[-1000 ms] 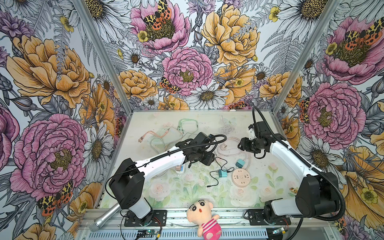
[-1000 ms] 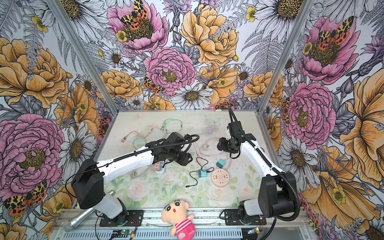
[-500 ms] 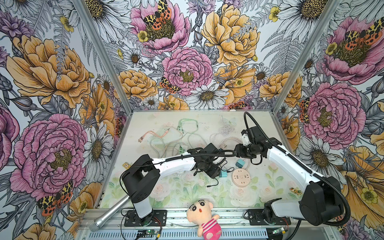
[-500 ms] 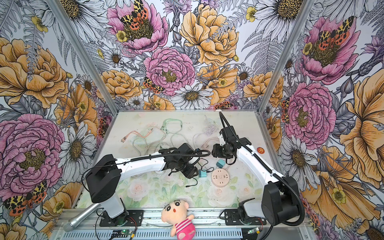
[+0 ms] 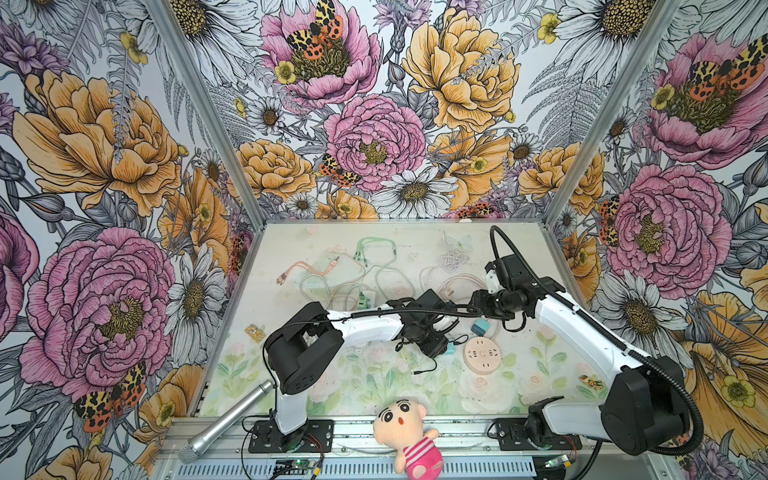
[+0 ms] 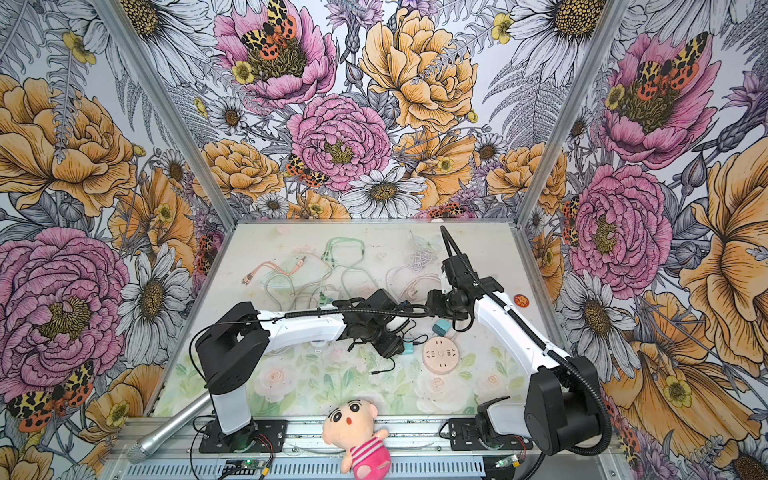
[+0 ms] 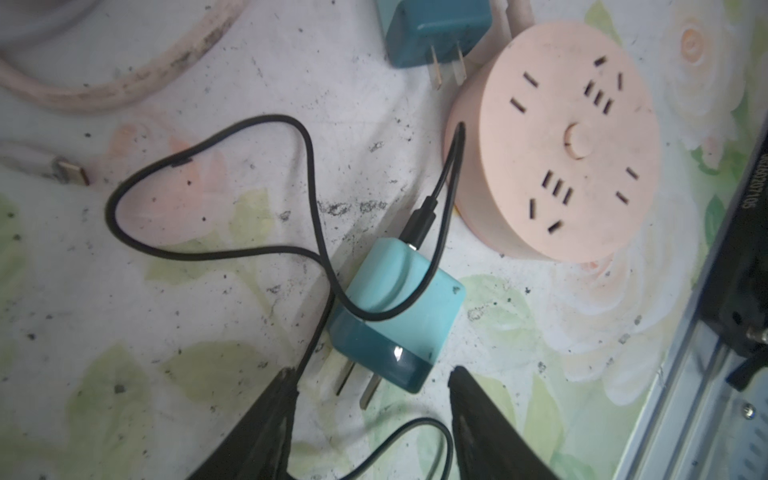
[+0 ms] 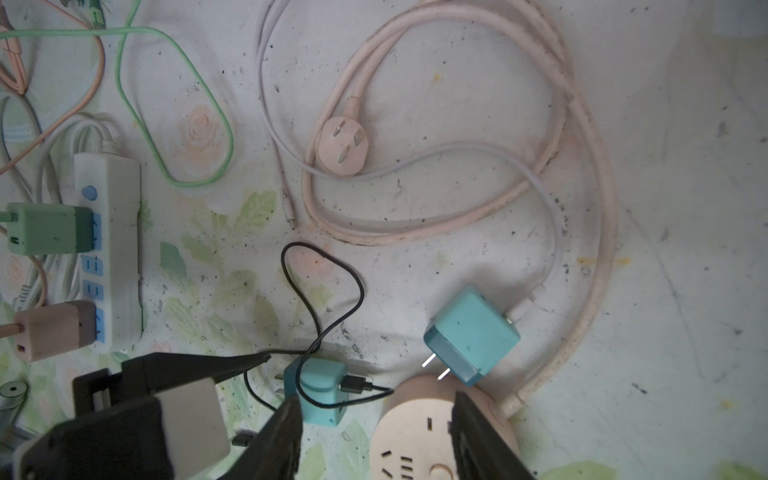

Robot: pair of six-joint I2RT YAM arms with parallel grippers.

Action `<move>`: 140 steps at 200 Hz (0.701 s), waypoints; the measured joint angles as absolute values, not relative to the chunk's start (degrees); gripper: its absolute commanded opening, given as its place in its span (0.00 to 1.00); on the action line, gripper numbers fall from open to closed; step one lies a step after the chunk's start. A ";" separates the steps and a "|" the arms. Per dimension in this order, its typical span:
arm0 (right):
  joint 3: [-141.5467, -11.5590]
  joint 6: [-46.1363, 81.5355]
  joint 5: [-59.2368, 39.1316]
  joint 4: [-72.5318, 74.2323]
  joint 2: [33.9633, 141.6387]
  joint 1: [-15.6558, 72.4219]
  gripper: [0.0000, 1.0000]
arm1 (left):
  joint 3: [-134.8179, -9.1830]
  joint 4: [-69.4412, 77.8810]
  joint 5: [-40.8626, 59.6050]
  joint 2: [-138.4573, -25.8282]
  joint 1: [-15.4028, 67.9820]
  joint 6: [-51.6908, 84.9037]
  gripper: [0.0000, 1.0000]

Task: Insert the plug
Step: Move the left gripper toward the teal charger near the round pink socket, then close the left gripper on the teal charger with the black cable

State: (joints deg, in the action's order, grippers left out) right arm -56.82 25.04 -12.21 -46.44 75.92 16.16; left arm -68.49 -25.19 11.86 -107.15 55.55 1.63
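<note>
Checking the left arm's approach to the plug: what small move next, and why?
Probably advance the left gripper and close on the black-cabled teal charger: its open jaws flank the prongs, gripping nothing; the round socket stands empty.

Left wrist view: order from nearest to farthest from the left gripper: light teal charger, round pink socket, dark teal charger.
1. Light teal charger, just ahead of the left gripper.
2. Round pink socket, beyond it.
3. Dark teal charger, farthest.
</note>
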 measured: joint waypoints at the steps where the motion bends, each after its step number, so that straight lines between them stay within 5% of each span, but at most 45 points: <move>1: -56.84 25.06 -12.21 -46.44 75.92 16.16 0.59 | -68.49 -25.19 11.88 -107.20 55.55 1.58 0.63; 140: -57.49 24.80 -9.72 -46.52 77.97 16.05 0.61 | -71.75 -23.18 14.48 -112.03 57.28 0.45 0.65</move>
